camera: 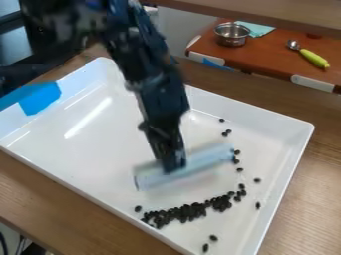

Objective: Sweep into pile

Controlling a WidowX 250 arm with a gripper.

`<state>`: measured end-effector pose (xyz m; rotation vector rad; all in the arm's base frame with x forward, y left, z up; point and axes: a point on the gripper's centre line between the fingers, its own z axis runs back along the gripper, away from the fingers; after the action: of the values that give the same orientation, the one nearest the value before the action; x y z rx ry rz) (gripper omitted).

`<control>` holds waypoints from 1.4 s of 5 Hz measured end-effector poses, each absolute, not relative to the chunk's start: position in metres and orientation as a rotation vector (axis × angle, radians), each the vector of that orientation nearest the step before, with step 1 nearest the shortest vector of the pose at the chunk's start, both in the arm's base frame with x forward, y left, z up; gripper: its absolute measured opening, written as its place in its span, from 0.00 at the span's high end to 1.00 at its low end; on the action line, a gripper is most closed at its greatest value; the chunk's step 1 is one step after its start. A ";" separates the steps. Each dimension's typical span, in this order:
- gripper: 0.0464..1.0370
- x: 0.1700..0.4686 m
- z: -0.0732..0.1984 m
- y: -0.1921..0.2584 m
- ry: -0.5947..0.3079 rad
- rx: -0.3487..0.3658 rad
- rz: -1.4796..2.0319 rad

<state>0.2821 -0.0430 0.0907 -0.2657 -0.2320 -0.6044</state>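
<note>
Looks like a robotics lab; robot arm (156, 84), blue tape (41, 98), pot (232, 38)

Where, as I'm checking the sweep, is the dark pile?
In the camera view, the dark pile lies bottom centre in the white tray, below the pale block.

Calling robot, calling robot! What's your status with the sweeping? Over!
Pincer gripping pale sweeping bar. Black beans mostly bunched in white tray, some strays. No obstacle seen between bar and bunch.

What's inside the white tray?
In the white tray: small black pieces, mostly banded toward its lower part with strays around, and a pale bar held by the claw. Anything beneath the bar or behind the arm is covered.
</note>
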 end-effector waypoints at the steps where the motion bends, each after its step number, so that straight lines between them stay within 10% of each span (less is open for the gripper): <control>1: 0.70 0.300 0.110 -0.024 -0.293 -0.237 -0.571; 7: 0.70 0.380 0.080 0.000 -0.207 -0.077 -0.553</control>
<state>0.3801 -0.0003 0.0804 -0.0772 -0.2066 -0.5527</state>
